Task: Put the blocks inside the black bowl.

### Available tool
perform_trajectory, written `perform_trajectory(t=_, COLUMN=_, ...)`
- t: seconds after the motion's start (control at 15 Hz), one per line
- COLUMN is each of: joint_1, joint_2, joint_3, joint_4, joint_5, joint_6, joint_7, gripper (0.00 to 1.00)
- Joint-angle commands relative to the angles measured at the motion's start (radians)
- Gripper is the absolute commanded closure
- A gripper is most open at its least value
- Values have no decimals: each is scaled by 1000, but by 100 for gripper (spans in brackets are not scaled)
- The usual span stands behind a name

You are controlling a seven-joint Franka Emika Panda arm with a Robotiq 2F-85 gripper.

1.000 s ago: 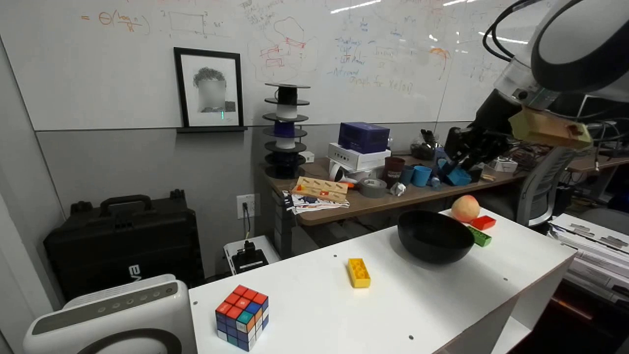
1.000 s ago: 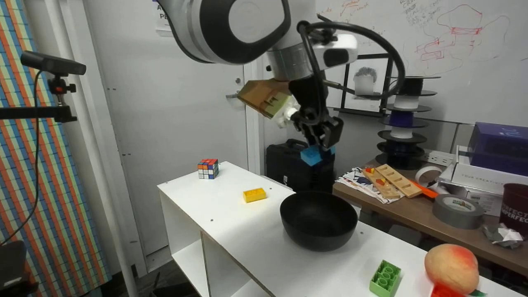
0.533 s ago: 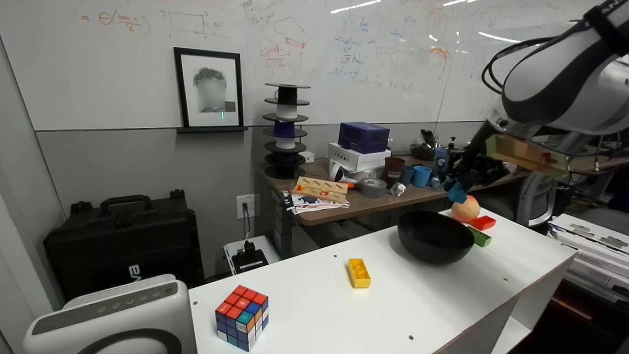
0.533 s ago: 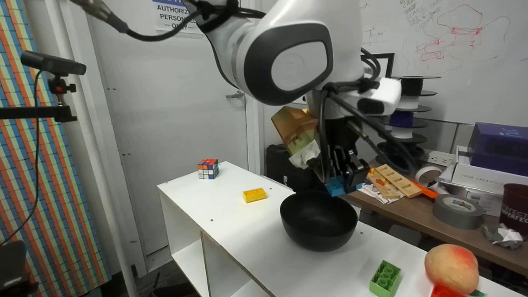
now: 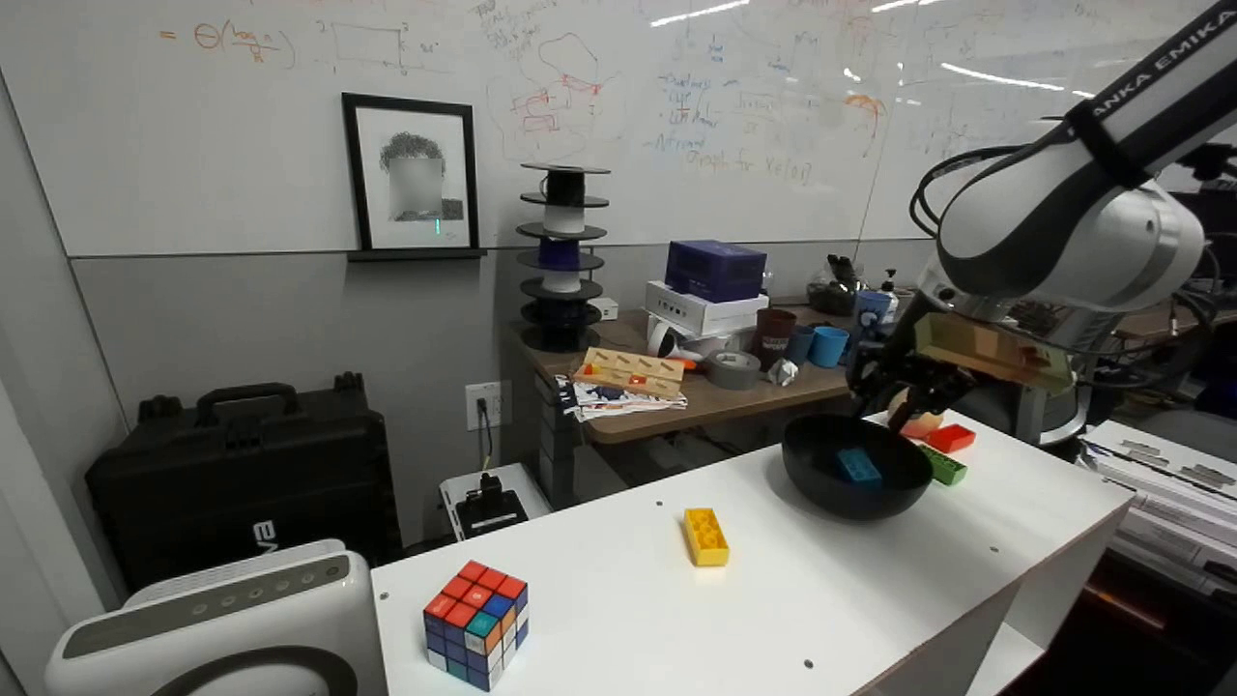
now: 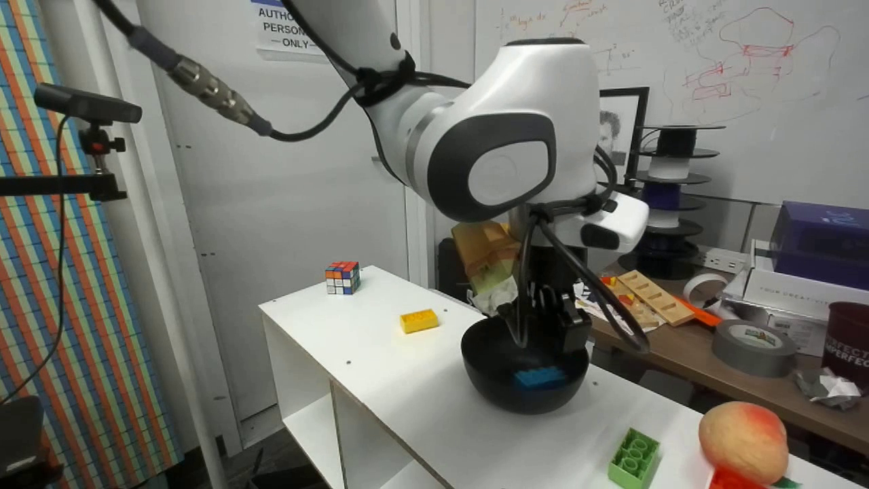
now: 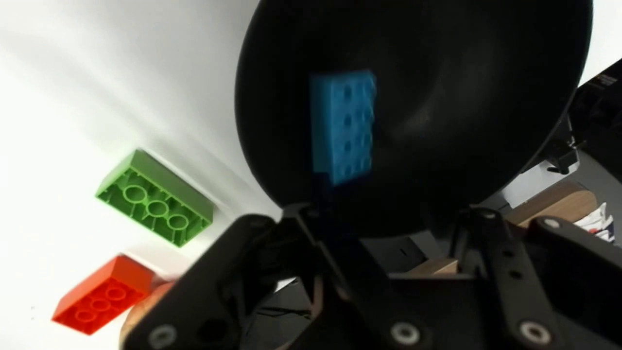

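Note:
Inside the black bowl (image 5: 817, 488) lies the flat blue block (image 5: 858, 467), studs up in the wrist view (image 7: 347, 121). My gripper (image 6: 546, 333) is just over the bowl's far part, its fingers apart and nothing between them; the blue block is below and clear of them. A yellow block (image 6: 419, 321) sits on the white tabletop, well away from the bowl. On the bowl's opposite side a green block (image 7: 158, 199) lies with its hollow side up. Beyond it is a red block (image 7: 102, 294), also hollow side up.
A peach-orange ball (image 6: 743, 441) touches or nearly touches the red block. The Rubik's cube (image 5: 478, 623) stands at the tabletop's far end from the arm. Behind runs a brown desk (image 5: 618, 425) with boxes, cups and tape. The white tabletop (image 5: 599, 619) ends in open edges.
My gripper has come down over the bowl and opened. The blue block, earlier held in the fingers, is now in the bowl. The other blocks have not moved.

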Motion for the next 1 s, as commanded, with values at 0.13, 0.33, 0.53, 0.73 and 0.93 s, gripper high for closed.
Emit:
perform_trajectory(t=0.13, joint_1=4, joint_2=-54, joint_3=43, joint_4=-36, joint_5=26, joint_6=-29, joint_7=-35, gripper=1)
perform_trajectory(t=0.33, joint_1=55, joint_2=-133, joint_3=35, joint_4=-137, joint_5=-21, joint_6=8, joint_7=-56, gripper=0)
perform_trajectory(t=0.53, joint_1=112, joint_2=-222, joint_3=52, joint_4=-259, joint_5=-74, joint_6=24, joint_7=-106, gripper=0)
perform_trajectory(t=0.73, joint_1=184, joint_2=-240, joint_3=50, joint_4=-305, joint_5=-138, joint_6=-4, joint_7=-102, gripper=0)
perform_trajectory(t=0.93, joint_1=268, joint_2=-188, joint_3=30, joint_4=-301, joint_5=-221, joint_6=51, joint_7=-71, gripper=0)
